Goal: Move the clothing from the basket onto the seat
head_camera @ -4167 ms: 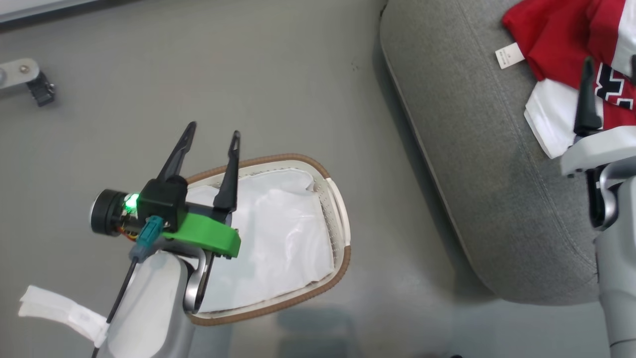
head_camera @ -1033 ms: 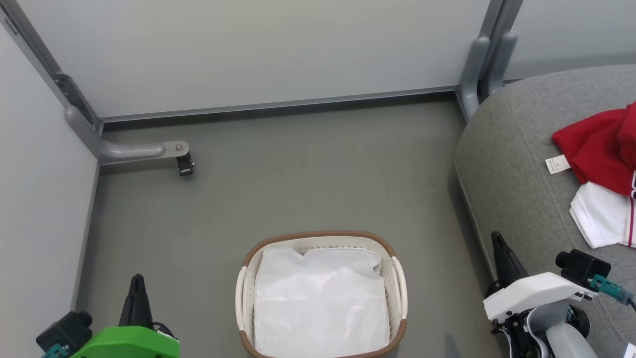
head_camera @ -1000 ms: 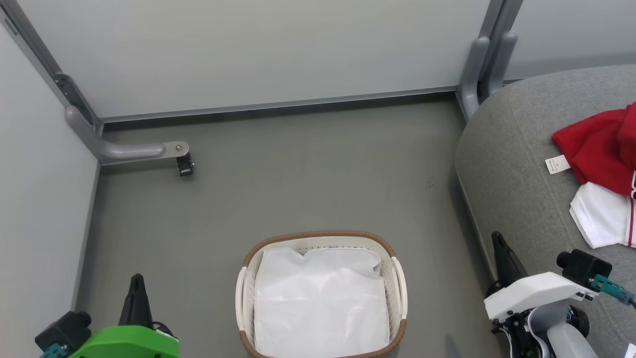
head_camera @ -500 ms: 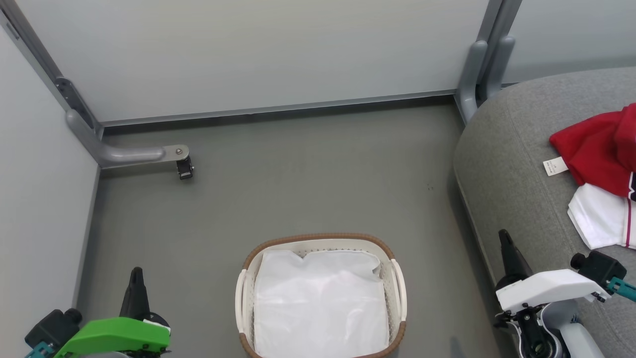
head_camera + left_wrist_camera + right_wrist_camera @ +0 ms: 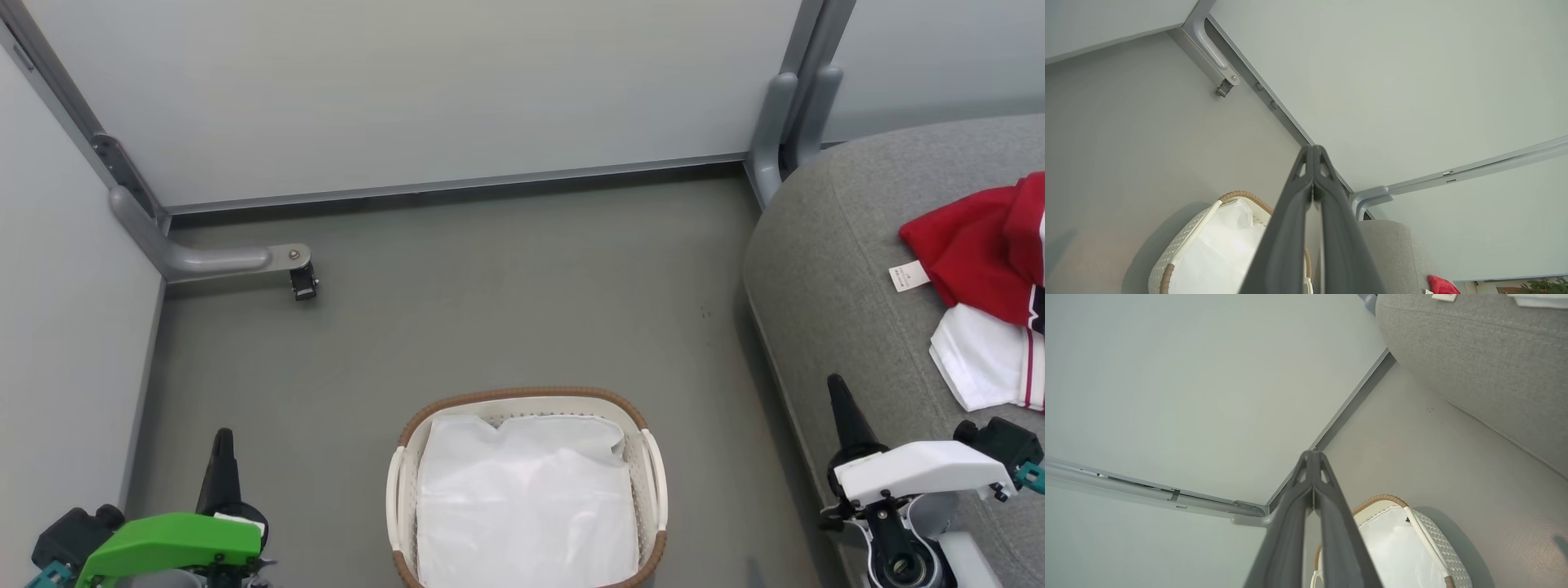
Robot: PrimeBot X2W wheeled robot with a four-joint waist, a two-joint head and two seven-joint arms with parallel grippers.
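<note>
Big grey seat [image 5: 824,269] fills the right of the head view, and the clothing [image 5: 971,245] is up on it. The pile runs up and down that view, red part farther, white part nearer, and is cut off at the right edge. A white label [image 5: 909,276] juts out left of the red.

The basket [image 5: 655,465] sits on the floor centre-bottom, handles left and right, with the white liner sheet [image 5: 522,506] inside.

The left wrist view catches a red scrap of the pile at its bottom right corner; the right wrist view has a white hem at its top edge.

The right gripper [image 5: 845,412] points up the seat's near edge, apart from the white part. The left gripper [image 5: 220,469] is well apart, across the basket. Fingers on both are pressed tip to tip, holding nothing.
</note>
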